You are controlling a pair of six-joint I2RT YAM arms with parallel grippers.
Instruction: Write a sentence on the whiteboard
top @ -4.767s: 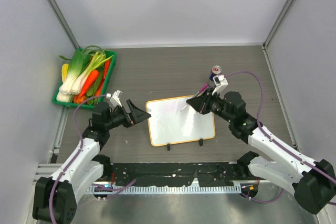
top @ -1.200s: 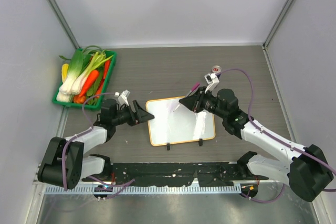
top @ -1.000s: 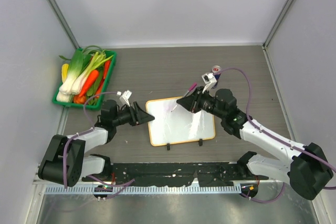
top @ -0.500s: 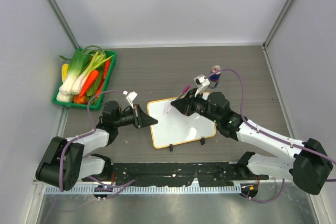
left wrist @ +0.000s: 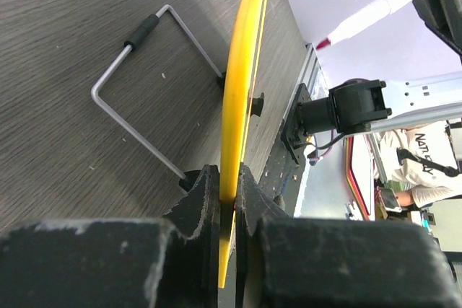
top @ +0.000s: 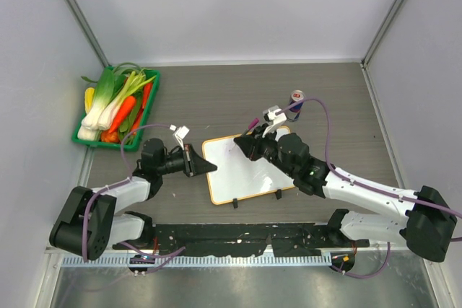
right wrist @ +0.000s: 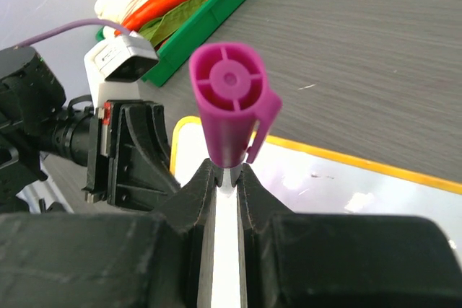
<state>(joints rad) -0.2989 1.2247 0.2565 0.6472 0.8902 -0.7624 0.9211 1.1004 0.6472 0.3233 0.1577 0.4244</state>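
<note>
The whiteboard [top: 249, 174], white with a thin orange frame, stands mid-table, propped up at a slant. My left gripper [top: 208, 167] is shut on that left edge. In the left wrist view the frame [left wrist: 244, 63] runs edge-on between the jaws of the left gripper [left wrist: 229, 185]. My right gripper [top: 243, 147] hovers over the board's upper left corner, shut on a marker [top: 253, 124] with a magenta cap [right wrist: 231, 99]. The marker's tip [left wrist: 325, 42] points at the board. The board's face [right wrist: 339, 185] looks white; the sentence is out of view.
A green basket of vegetables [top: 115, 106] sits at the far left. A drink can [top: 297, 99] stands behind the right arm. A bent wire stand [left wrist: 137, 99] props up the board from behind. Two black clip feet [top: 235, 203] sit on the board's near edge.
My left gripper has shut on the board's left edge and the board has turned slightly. The right arm has carried the marker left, toward the board's upper left corner.
</note>
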